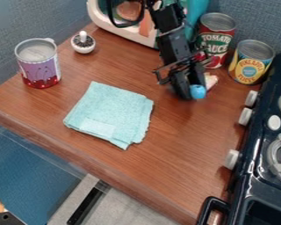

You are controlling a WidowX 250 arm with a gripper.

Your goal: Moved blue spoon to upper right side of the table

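The black gripper (189,90) hangs low over the upper right part of the wooden table, in front of the tomato sauce can. A rounded blue piece, which looks like an end of the blue spoon (197,92), shows right at the gripper's lower right tip. The rest of the spoon is hidden, and whether it is held is unclear. Just right of the gripper lies a small pale and reddish item (210,81), partly covered by it.
A folded teal cloth (112,113) lies mid-table (184,162). Tomato sauce (215,38) and pineapple (250,62) cans stand at the back right, beside the stove (254,171). A purple-red can (39,63) and small white-topped pot (83,43) stand at left.
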